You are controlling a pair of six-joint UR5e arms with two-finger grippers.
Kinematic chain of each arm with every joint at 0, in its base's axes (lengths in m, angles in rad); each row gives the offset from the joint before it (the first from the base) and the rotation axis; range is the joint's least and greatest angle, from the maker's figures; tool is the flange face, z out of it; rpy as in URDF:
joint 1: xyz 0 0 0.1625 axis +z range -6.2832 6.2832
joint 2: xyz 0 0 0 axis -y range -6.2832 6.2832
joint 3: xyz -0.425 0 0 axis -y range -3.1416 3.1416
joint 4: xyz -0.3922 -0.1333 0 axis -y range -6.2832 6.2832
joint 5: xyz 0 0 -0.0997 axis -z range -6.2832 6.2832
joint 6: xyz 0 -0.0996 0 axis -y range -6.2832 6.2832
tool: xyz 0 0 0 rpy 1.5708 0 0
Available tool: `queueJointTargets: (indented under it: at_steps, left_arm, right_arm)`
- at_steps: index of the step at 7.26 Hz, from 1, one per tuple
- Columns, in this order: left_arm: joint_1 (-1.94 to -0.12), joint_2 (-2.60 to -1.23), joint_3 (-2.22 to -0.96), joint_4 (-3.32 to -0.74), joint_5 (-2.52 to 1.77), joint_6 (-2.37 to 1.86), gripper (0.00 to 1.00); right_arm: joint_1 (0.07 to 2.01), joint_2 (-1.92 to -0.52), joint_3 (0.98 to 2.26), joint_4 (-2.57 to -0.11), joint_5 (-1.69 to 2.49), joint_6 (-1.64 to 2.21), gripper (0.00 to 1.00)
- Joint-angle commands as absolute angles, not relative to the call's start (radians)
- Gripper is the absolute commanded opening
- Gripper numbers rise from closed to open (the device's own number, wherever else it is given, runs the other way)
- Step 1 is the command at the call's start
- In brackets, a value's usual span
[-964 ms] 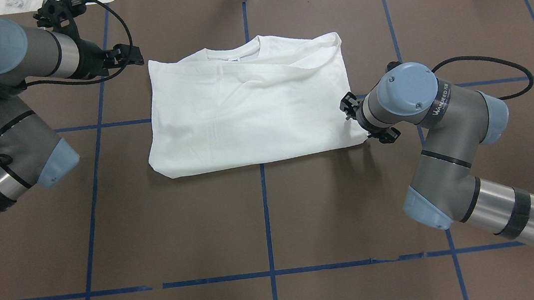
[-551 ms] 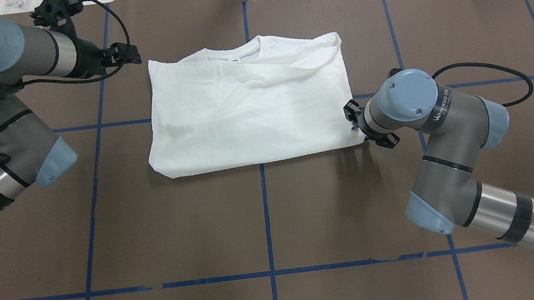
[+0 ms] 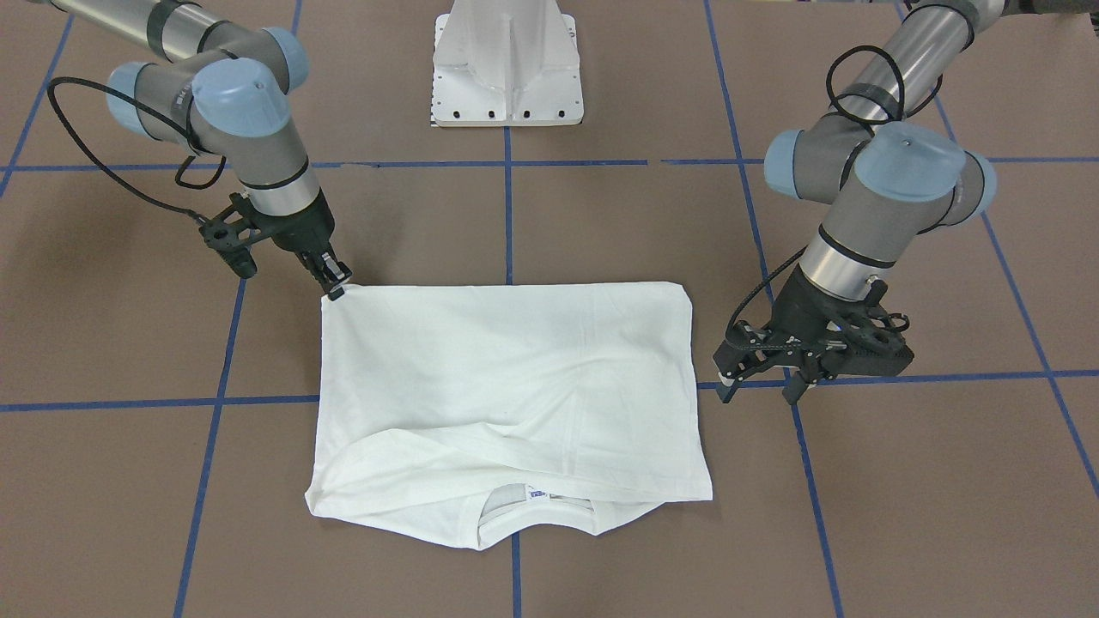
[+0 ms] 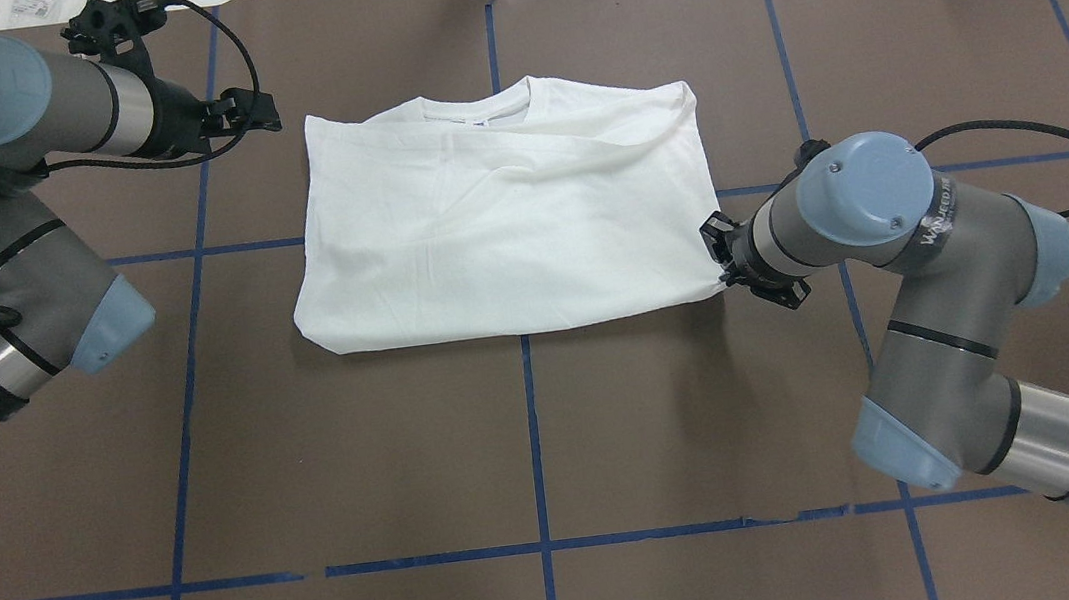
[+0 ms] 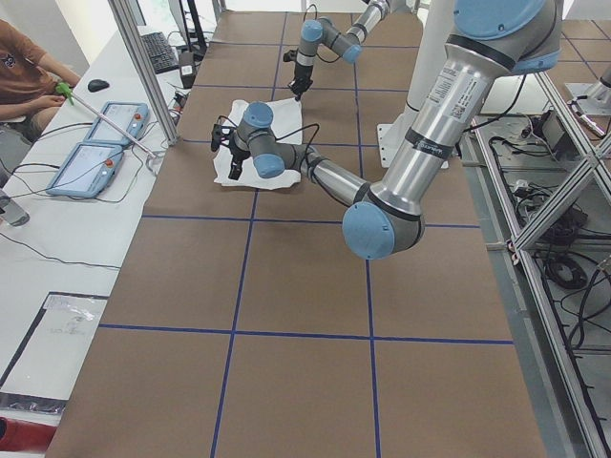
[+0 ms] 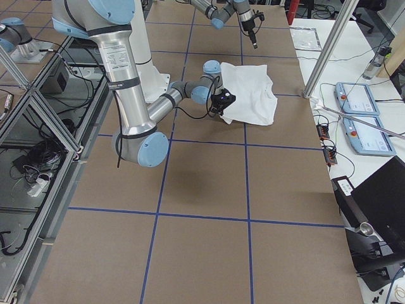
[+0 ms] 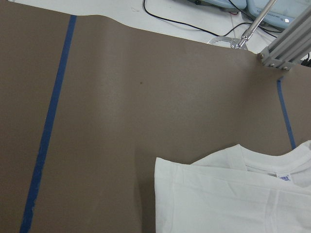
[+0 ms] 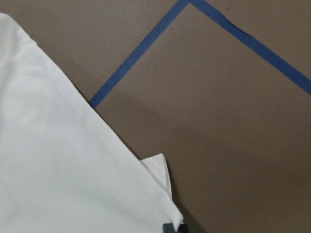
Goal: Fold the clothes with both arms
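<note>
Brown desk, blue lines. The shirt looks soft and floppy, so I think corners hold best. My right fingers pinch one; my left fingers are apart.

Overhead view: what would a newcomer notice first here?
A white folded T-shirt stands out in the middle of the brown table, collar on the far side. The right gripper pinches its near right corner, while the left gripper hangs open just off the far left corner.
</note>
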State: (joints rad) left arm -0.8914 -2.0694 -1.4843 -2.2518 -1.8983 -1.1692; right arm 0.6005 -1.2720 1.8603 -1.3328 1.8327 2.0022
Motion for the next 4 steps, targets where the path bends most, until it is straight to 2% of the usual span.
queueJointTargets:
  at_steps: [1,3,4]
  left_arm:
    - [-0.89,-2.069,-1.486,-2.249,-1.922,-1.17,1.0]
    - [-0.893,-2.068,-1.537,-2.252,-2.04,-1.181,1.0]
    - [-0.888,-2.025,-1.639,-2.231,-2.043,-1.224,0.99]
  right_arm:
    - [0.547,-1.414,2.068,-1.339,1.929,2.058,0.0]
    - [0.399,-1.588,2.254,-1.345,1.982,2.056,0.0]
    - [0.324,-1.661,2.349,-1.344,1.997,2.056,0.0]
